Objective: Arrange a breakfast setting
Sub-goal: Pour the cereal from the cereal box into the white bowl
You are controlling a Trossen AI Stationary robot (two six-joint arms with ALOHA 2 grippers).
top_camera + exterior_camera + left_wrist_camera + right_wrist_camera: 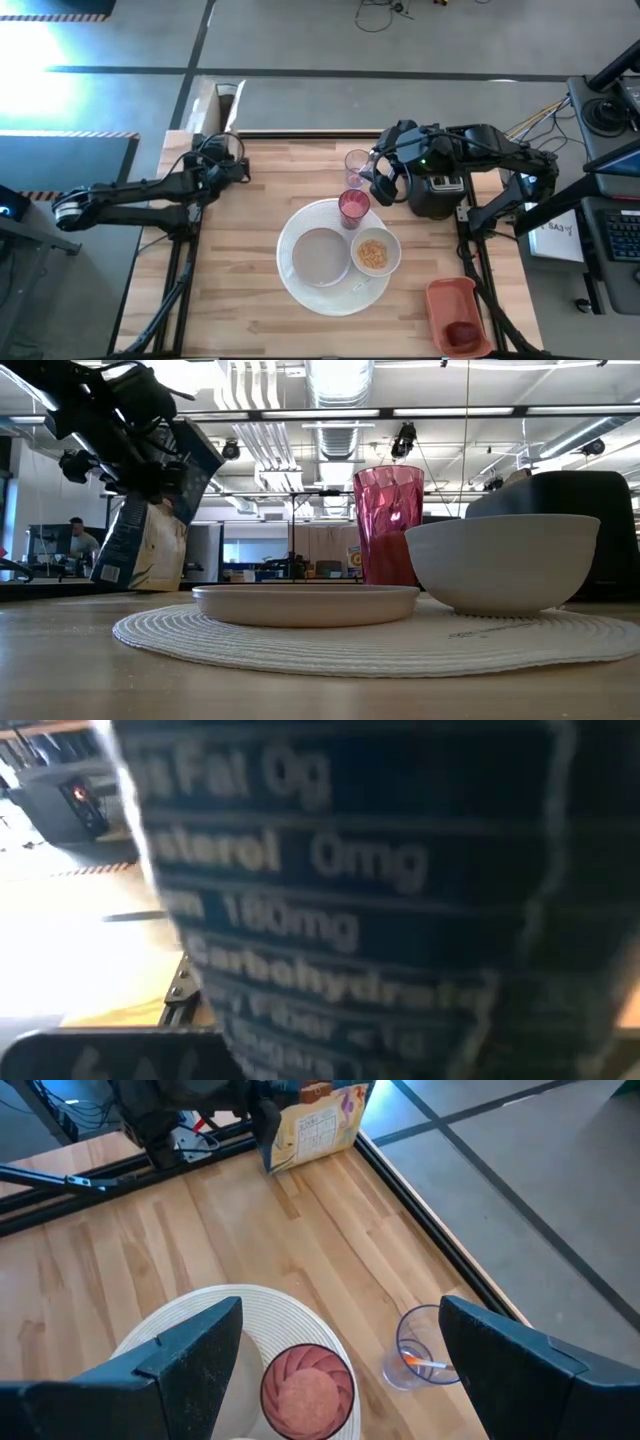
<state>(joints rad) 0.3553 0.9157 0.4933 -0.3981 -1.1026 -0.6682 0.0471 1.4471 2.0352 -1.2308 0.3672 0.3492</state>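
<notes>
Breakfast setting sits mid-table on a round white woven mat (pixel 300 275): a shallow plate (pixel 321 257) on it, a small white bowl (pixel 375 253) holding orange-tan cereal (pixel 372 254) just beside the plate, and a pink cup (pixel 353 208) at the mat's far edge, touching neither gripper. Right gripper (pixel 383 183) hangs above and just behind the pink cup, its two fingers (pixel 180 1350) spread wide with the cup lying between them from the wrist's view, nothing grasped. A clear cup (pixel 358 162) stands on the bare wood near it, and a black toaster (pixel 437 195) sits beneath that arm. Off at the table's far left corner, well apart from the mat, the left gripper (pixel 222 165) is at a blue cereal box (pixel 155 525), which tilts with its foot on the wood; I cannot tell whether those fingers clamp it or have let go. An orange-red tray (pixel 452 312) with a dark red fruit (pixel 462 333) lies at the near right corner.
</notes>
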